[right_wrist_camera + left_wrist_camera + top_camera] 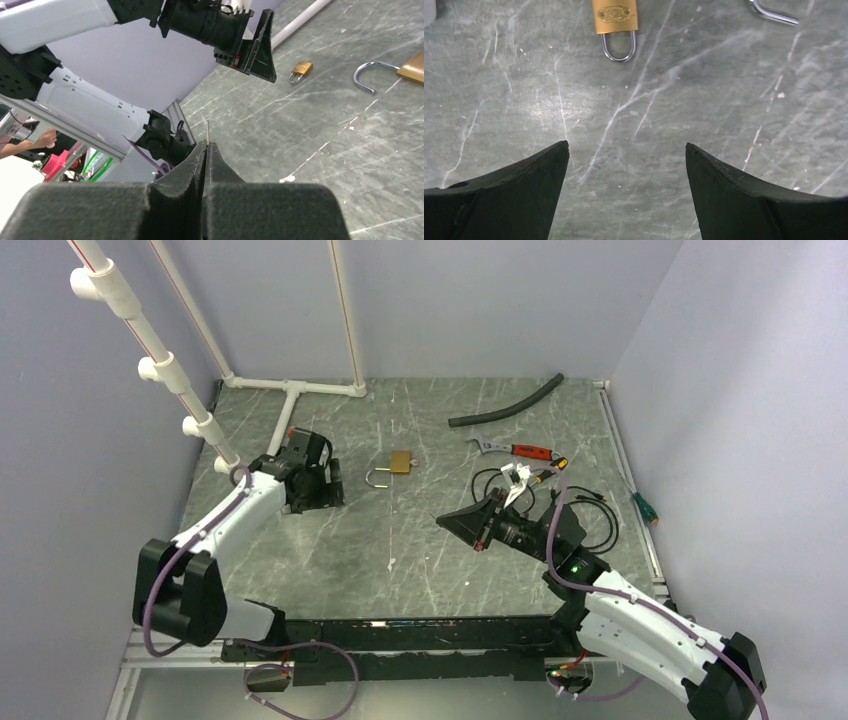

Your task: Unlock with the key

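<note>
Evidently a thin blade, judged the key (207, 131), is pinched in the closed right gripper (205, 146), so the small lock (614, 20), at 12 o'clock of the wide-spread, empty left gripper (627, 145), must next be steadied.

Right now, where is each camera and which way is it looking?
Top: high behind the arms, looking down on the table; left arm, right arm show.
Left wrist: on the left gripper, facing down at a small padlock; its open fingers show.
Right wrist: on the right gripper, looking across the table; shut fingers pinch a sliver, probably the key.
Shared: both wrist views see that padlock.
</note>
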